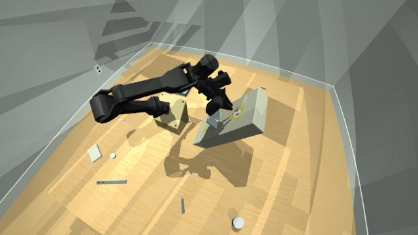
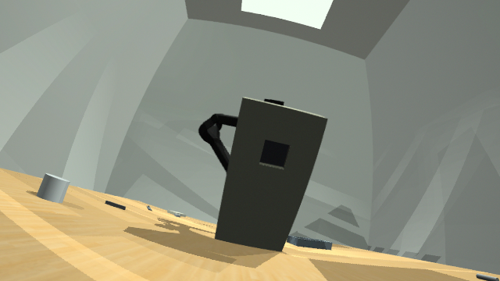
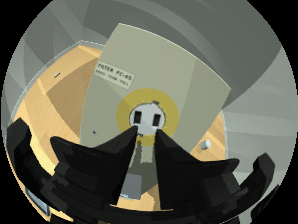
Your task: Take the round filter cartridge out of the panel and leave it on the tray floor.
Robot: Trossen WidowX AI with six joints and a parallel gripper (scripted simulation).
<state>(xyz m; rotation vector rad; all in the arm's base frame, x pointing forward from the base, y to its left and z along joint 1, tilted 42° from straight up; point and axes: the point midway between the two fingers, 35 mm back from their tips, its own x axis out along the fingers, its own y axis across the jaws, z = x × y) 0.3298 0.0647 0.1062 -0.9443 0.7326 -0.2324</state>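
The round pale filter cartridge [image 1: 236, 112] [image 3: 147, 119] sits in a yellow ring on the sloping face of the service panel [image 1: 249, 111] [image 2: 269, 203] [image 3: 150, 60]. Its two dark slots stand side by side in the wrist view. My gripper [image 1: 232, 108] [image 3: 147, 131] is slightly open and empty. Its two fingertips point at the cartridge's lower edge, just below the slots in the wrist view. A small distance from the face, or contact, cannot be told. The dark-rimmed tray [image 1: 187, 92] [image 2: 310, 243] lies on the floor, mostly hidden behind the arm in the top view.
A grey-blue plate [image 1: 213, 119] [image 3: 131, 186] stands out from the panel's lower face, below the cartridge. A yellowish block [image 1: 179, 112] is under the arm's base. A pale cylinder [image 1: 238, 222] [image 2: 53, 188] and a flat bar [image 1: 112, 182] lie away from the panel.
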